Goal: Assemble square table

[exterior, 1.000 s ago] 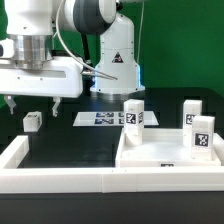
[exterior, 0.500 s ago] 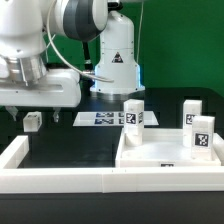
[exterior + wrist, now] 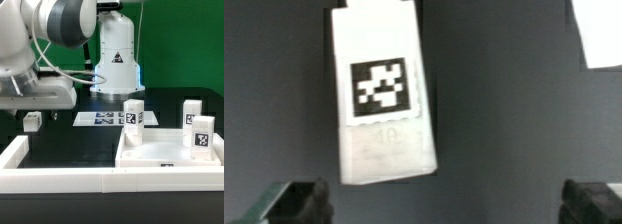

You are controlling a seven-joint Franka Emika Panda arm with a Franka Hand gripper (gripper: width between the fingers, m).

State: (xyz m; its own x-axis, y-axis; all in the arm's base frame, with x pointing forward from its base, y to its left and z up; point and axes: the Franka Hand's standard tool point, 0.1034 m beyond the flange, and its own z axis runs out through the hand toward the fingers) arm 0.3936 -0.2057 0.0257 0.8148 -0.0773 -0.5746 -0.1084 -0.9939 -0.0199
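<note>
Hanging over a loose leg (image 3: 388, 95), the gripper (image 3: 446, 203) is holding its jaws spread wide, with nothing between them yet; in the wrist view both dark fingertips (image 3: 299, 200) are showing well apart, one to each side of the leg's lower end. In the exterior view that leg (image 3: 32, 120) is lying on the black bench (image 3: 80, 140) at about nine o'clock, under the arm. The slab (image 3: 165, 155) is sitting at about four o'clock, and three more legs are standing upright on it: one (image 3: 134, 114) near its far left corner and two, (image 3: 192, 111) and (image 3: 202, 137), along its right side. The marker board (image 3: 100, 119) is lying flat behind them.

The leg is looking like a small, rigid plastic block, probably light and not fragile, though its smooth white faces are likely to be slippery. Its printed tag is facing up, so the sensible hold is across the two long side faces, around mid-length, squeezing the narrow width. Gripping near an end is risking a pivot, since the piece is long for its width.
</note>
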